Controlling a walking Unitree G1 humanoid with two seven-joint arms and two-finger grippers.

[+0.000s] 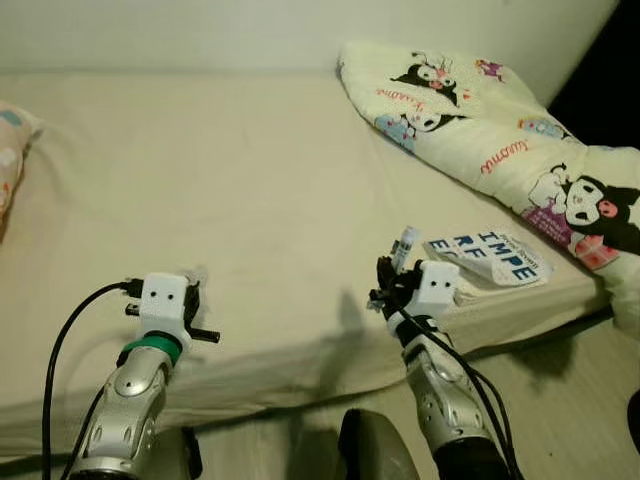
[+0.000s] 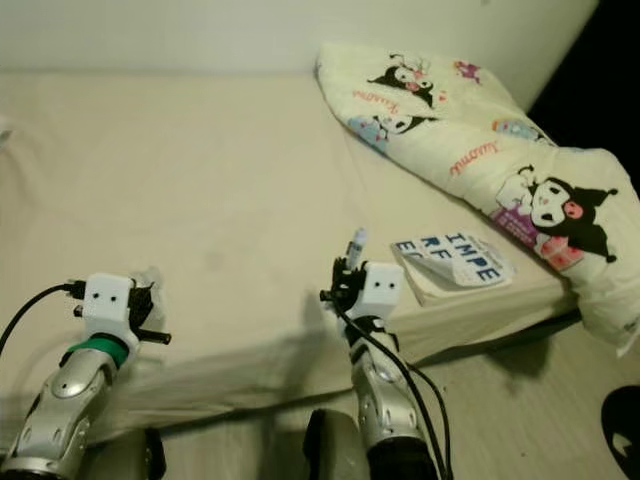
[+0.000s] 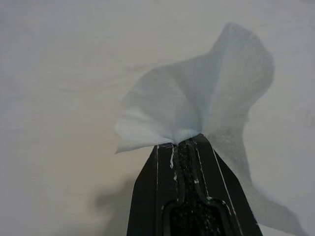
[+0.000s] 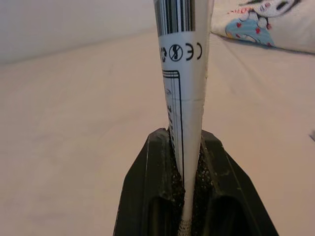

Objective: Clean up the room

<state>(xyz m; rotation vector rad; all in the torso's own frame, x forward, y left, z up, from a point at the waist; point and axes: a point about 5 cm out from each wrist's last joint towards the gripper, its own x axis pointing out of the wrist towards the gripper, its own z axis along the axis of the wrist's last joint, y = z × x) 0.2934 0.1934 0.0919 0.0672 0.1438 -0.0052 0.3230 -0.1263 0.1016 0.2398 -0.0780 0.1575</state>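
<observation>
My left gripper (image 3: pixel 184 142) is shut on a crumpled white tissue (image 3: pixel 197 98), held just above the cream bed sheet (image 1: pixel 250 200); the same tissue (image 1: pixel 197 277) peeks out past the wrist over the bed's near edge. My right gripper (image 4: pixel 186 147) is shut on a flattened white tube (image 4: pixel 184 69) with a barcode and printed symbols. That tube (image 1: pixel 405 243) sticks up from the right gripper (image 1: pixel 392 272) over the bed's front right part.
A book or magazine (image 1: pixel 490 258) with large blue letters lies on the bed's front right corner. A cartoon-print quilt (image 1: pixel 500 130) is bunched along the right side. A patterned pillow (image 1: pixel 12 150) sits at the far left. Floor (image 1: pixel 560 400) lies below the bed.
</observation>
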